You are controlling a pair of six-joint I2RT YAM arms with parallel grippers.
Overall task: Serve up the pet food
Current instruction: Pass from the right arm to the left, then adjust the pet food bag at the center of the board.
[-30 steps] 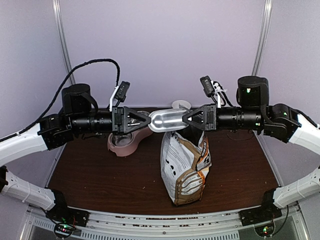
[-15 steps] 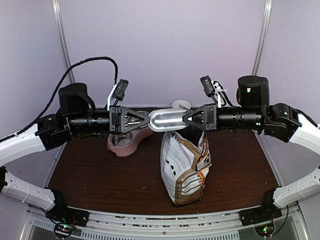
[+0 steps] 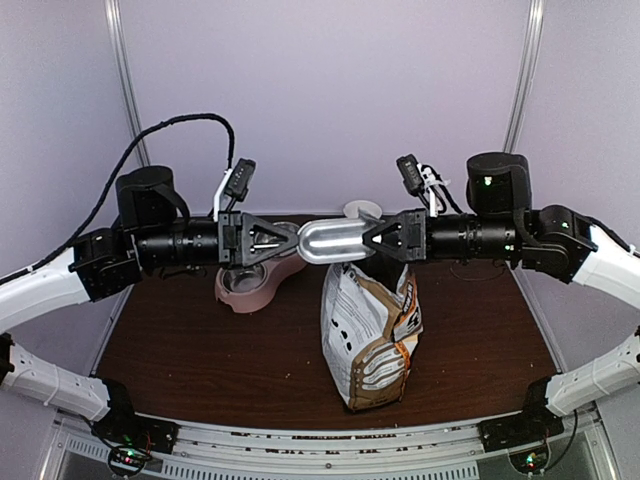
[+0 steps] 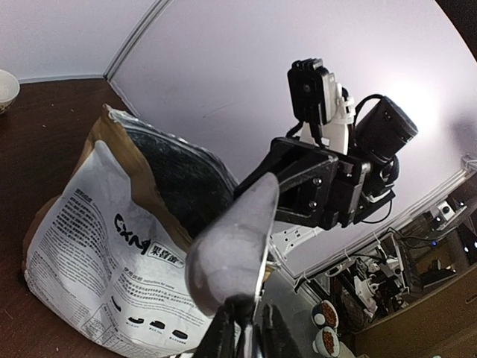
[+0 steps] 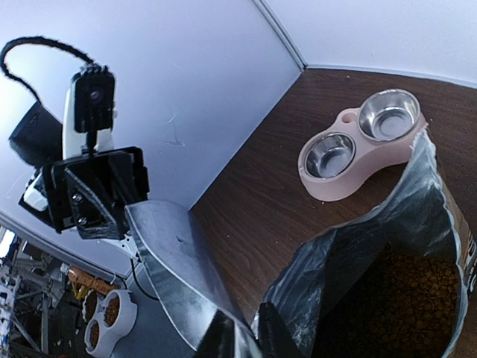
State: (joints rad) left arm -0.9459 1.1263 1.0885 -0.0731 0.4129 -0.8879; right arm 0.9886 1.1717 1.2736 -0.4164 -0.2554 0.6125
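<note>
The metal scoop (image 3: 333, 241) hangs level in the air between both grippers, above the open bag (image 3: 370, 330). My left gripper (image 3: 292, 241) is shut on the scoop's left end; in the left wrist view the scoop (image 4: 235, 239) rises from my gripper (image 4: 250, 335). My right gripper (image 3: 372, 240) is opening at the scoop's right end; in the right wrist view my gripper (image 5: 250, 339) loosens on the scoop's (image 5: 175, 268) wall. The pet food (image 5: 395, 298), brown kibble, lies inside the white-and-kraft bag (image 4: 97, 239). No kibble shows in the scoop.
The pink double-bowl feeder (image 3: 250, 288) stands at the back left of the table with both steel bowls (image 5: 358, 142) empty. A small white bowl (image 3: 362, 210) sits behind the bag. The bag stands upright at the table's middle.
The left arm has drawn back a little to the left. The right gripper has moved a little to the left along the scoop. The scoop stays level at the same height.
</note>
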